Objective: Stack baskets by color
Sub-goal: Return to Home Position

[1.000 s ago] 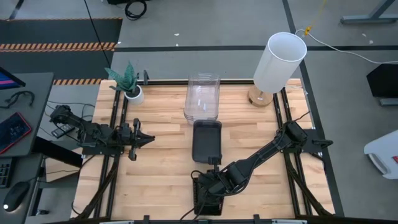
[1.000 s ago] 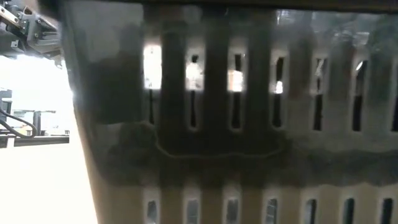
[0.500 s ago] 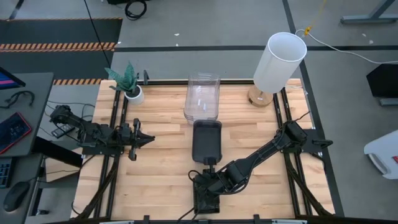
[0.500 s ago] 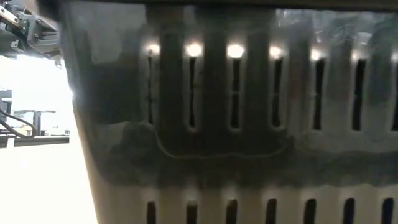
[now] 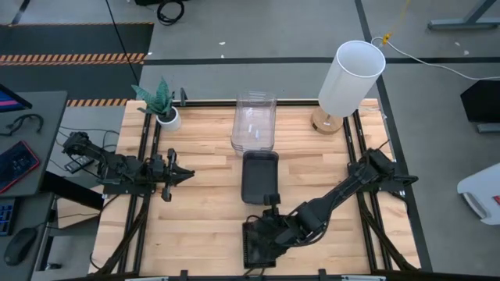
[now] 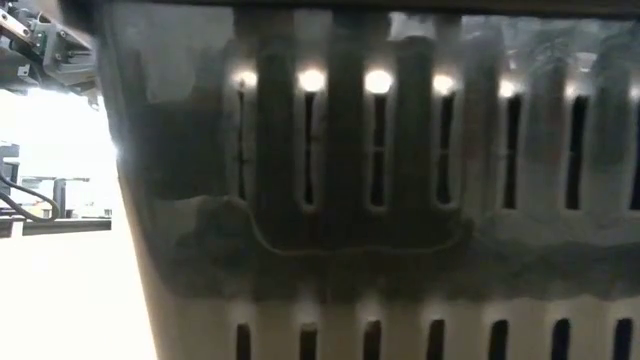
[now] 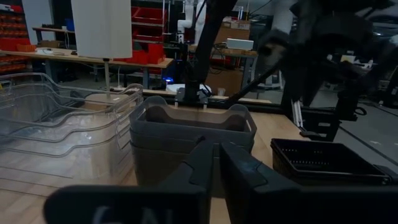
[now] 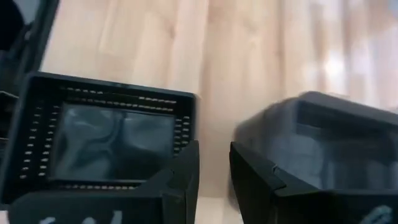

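Three stacks are sitting in a row near my arms. My right gripper (image 5: 268, 231) is hovering above the table (image 5: 195, 226), released and gripping nothing, its fingers parted by only a narrow gap. The black mesh stack (image 8: 99, 146) is lying just beneath it, clear of the fingers. The smoky dark-grey stack (image 5: 260, 176) is standing just past my fingertips, near the black one, with bare wood showing between them. The clear stack (image 5: 254, 123) is sitting farther out, just beyond the grey one's far end; I cannot tell whether they are touching. My left gripper (image 5: 173, 173) is resting well off to the side of all three, fingers pressed together and empty. Almost all of the low view is being filled by the slotted wall of the black mesh stack.
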